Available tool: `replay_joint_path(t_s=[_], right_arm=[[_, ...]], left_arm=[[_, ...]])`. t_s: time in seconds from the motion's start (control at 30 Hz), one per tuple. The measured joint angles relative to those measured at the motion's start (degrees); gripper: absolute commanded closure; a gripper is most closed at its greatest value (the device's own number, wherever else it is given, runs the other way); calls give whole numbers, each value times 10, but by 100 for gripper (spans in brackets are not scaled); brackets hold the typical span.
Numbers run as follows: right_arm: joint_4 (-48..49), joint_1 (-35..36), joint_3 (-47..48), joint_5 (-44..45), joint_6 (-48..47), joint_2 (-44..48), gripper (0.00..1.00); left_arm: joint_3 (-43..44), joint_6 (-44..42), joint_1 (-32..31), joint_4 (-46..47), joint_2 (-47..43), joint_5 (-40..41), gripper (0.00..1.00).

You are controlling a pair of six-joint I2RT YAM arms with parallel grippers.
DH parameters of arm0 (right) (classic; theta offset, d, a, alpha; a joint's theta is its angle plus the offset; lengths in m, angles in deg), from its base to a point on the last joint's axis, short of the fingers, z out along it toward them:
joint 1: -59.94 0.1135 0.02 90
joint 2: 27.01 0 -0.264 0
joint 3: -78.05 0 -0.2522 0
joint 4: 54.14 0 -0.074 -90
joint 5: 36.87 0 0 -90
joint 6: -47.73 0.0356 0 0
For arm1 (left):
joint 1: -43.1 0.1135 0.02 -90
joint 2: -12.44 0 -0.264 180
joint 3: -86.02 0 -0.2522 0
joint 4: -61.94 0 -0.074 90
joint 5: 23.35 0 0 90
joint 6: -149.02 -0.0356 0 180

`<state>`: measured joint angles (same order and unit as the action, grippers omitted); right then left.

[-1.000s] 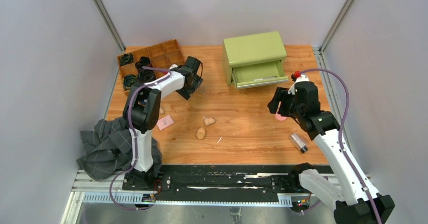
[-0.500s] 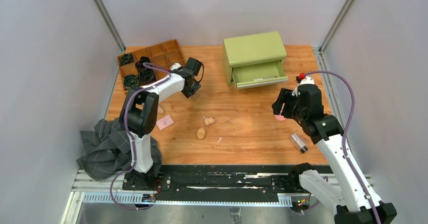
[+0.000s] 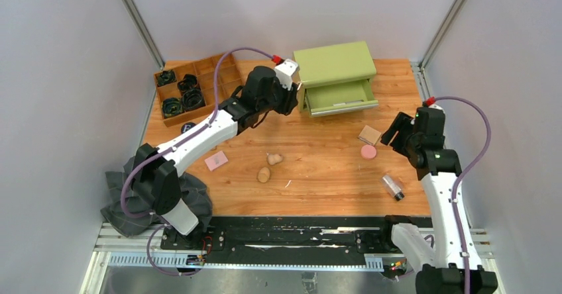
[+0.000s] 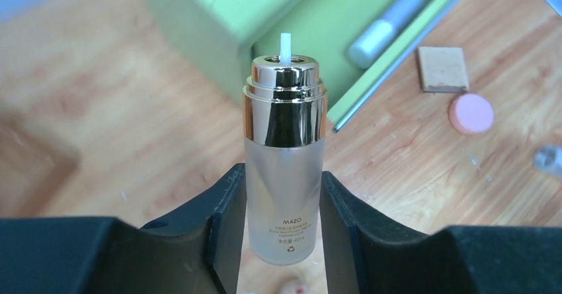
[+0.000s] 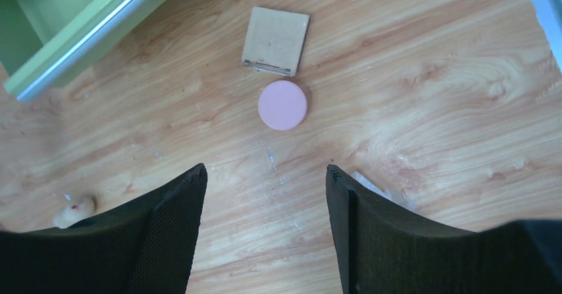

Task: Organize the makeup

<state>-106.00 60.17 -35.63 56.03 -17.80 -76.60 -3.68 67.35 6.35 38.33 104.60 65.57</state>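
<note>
Starting at the near left, the dark grey cloth [image 3: 126, 198] lies bunched beside the left arm's base. At the far left the wooden tray [image 3: 222, 69] holds the black coiled bands [image 3: 185, 94], and a dark round compact [image 3: 188, 127] sits on the table just near it. A second ago the left arm was working beside that tray. It has since swung right, and the left gripper [image 4: 281, 178] now hangs by the left corner of the green drawer cabinet [image 3: 335, 62]. Its fingers [image 4: 228, 201] are clamped on both sides of a frosted bottle [image 4: 283, 142] with a gold collar, marked "MAZO", which stands upright in the grip. Behind it, the silver-white tube [image 4: 388, 26] lies in the open drawer [image 3: 341, 98].

Two beige egg-shaped sponges [image 3: 264, 174] lie apart on the wood in the middle, unmoved. Further right, the tan square pad [image 5: 276, 40] and the pink round puff [image 5: 283, 104] sit just beside each other. The right arm covered them earlier but has drawn back to the right. The right gripper [image 5: 265, 175] hovers near them, jaws spread wide and empty. A clear bottle [image 3: 392, 187] lies on its side near the right arm.
</note>
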Motion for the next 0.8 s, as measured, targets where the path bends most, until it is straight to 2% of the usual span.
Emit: replay_joint_path(t_s=[0.17, 0.37, 0.6, 0.8], right_arm=[[0, -94, 0, -78, 15, -3, 35], [-6, -115, 0, -126, 16, -2, 35], [-11, -117, -22, -160, 30, 15, 36], [-12, -117, -43, -193, 43, 10, 37]], left_arm=[[78, -164, -14, -9, 18, -57, 65], [196, -296, -25, -18, 101, -95, 62], [209, -351, -41, 19, 184, -127, 61], [245, -376, -54, 38, 256, -117, 61]])
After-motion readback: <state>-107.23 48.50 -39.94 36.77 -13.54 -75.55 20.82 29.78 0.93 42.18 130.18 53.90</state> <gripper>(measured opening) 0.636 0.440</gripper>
